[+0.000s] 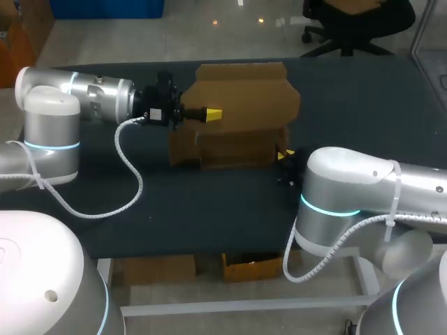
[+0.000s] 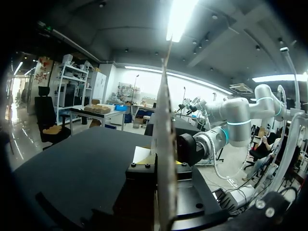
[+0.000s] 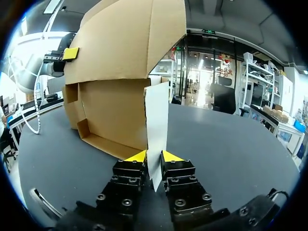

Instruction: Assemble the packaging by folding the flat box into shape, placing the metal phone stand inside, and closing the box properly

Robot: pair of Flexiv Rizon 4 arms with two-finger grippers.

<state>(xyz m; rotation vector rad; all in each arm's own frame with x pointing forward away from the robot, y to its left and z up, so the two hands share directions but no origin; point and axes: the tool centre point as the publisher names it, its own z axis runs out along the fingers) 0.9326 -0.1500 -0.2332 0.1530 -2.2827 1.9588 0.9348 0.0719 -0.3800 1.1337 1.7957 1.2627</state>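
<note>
One grip on box (image 1: pixel 237 105) — left gripper (image 1: pixel 213 113) high, right gripper (image 3: pixel 153 157) low, letting go.

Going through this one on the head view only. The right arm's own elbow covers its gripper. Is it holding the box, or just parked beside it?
Observer: Letting go. The right wrist view shows the right gripper opening around a pale flap at the side of the box.
Operator: And the left gripper? I see only one yellow tip against the upper panel.
Observer: The left wrist view shows the upper panel edge-on, running between the fingers of the left gripper, so it is clamped from both sides.
</note>
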